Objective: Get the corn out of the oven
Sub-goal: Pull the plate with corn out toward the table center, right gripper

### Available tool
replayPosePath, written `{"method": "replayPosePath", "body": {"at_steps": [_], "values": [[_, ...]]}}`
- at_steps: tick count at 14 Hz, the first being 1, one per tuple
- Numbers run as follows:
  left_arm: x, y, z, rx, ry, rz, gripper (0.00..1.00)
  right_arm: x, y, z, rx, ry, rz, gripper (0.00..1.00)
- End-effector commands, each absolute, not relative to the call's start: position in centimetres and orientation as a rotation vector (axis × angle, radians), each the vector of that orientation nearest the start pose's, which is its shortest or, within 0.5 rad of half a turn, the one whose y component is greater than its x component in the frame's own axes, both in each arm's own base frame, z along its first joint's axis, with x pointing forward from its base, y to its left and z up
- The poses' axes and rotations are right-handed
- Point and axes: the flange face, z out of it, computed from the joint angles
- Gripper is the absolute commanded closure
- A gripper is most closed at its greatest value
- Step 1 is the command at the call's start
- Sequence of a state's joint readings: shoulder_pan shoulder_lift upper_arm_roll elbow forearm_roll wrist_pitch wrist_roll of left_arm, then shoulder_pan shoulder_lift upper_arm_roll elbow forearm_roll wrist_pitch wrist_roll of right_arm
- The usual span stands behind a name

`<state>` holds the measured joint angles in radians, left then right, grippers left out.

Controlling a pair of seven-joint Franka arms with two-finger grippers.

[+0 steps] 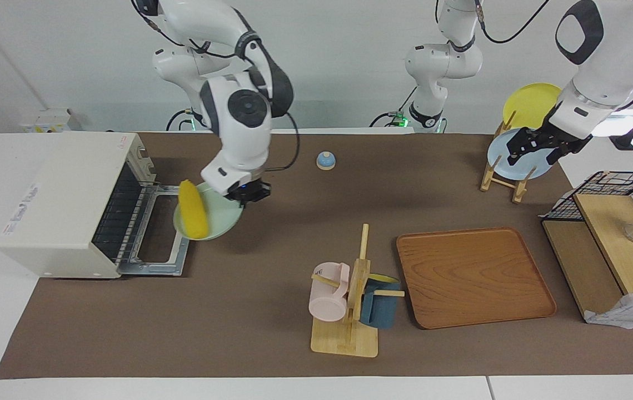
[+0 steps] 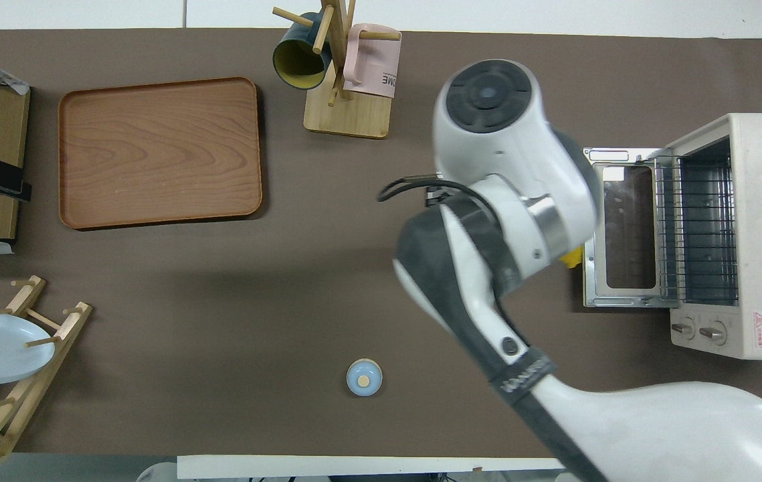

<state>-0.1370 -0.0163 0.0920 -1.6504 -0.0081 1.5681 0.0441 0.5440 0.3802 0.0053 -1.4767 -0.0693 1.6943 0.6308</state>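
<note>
Mug rack (image 1: pixel 349 311): we find it at the table (image 1: pixel 238 311) edge farthest from the robots, holding a pink mug (image 1: pixel 328 299) and a blue mug (image 1: pixel 378 303).
Tray (image 1: pixel 474 278): we see it flat beside the mug rack, toward the left arm's end.
Oven (image 1: pixel 66 205): we see it at the right arm's end, door (image 1: pixel 158 233) folded down flat, wire rack bare.
Corn (image 1: pixel 193 209): we see it outside the oven, lying on a pale green plate (image 1: pixel 222 219) raised just beside the open door.
Right pincer (image 1: pixel 247 191): we see it clamped on the plate rim on the side away from the oven.
Left pincer (image 1: pixel 536 145): we see it waiting in front of the dish rack (image 1: pixel 502 180); its fingers are open.
Dish rack: we count a blue plate (image 1: pixel 502 164) and a yellow plate (image 1: pixel 530 103) standing in it.
Bell (image 1: pixel 325 161): we see it near the robots, mid-table.
</note>
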Motion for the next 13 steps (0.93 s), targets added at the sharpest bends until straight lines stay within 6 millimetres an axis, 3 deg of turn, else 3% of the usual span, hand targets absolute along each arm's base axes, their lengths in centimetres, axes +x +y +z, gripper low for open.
{"method": "replayPosePath", "body": {"at_steps": [1, 2, 4, 6, 7, 9, 10, 12, 13], "values": [[54.5, -2.1, 59.8, -3.127, 0.154, 0.132, 0.0, 58.4, 42.7, 41.2, -3.242, 0.295, 0.142, 1.0], [54.5, -2.0, 59.8, -3.128, 0.151, 0.132, 0.0, 57.5, 46.2, 39.8, -3.169, 0.351, 0.139, 1.0], [54.5, -1.6, 59.8, -3.129, 0.14, 0.132, 0.0, 56.1, 50.2, 36.9, -3.1, 0.396, 0.107, 1.0], [54.5, -1.1, 59.8, -3.128, 0.113, 0.132, 0.0, 55.8, 51.0, 34.9, -3.088, 0.391, 0.084, 0.99], [54.4, -0.9, 59.6, -3.129, 0.099, 0.142, 0.0, 55.9, 51.2, 35.0, -3.055, 0.406, 0.065, 0.92], [52.9, -0.9, 57.6, -3.132, 0.081, 0.162, 0.0, 56.9, 50.3, 35.4, -3.026, 0.501, 0.057, 0.62], [52.4, -1.7, 56.0, -3.137, 0.04, 0.085, 0.0, 57.8, 49.4, 37.0, -2.996, 0.528, 0.036, 0.58], [50.5, -4.8, 53.1, -3.145, -0.003, -0.006, 0.0, 60.6, 44.7, 42.6, -2.939, 0.603, -0.043, 0.49], [50.1, -6.1, 52.0, -3.145, 0.0, 0.001, 0.0, 61.6, 41.6, 43.6, -2.949, 0.602, -0.043, 0.45]]}}
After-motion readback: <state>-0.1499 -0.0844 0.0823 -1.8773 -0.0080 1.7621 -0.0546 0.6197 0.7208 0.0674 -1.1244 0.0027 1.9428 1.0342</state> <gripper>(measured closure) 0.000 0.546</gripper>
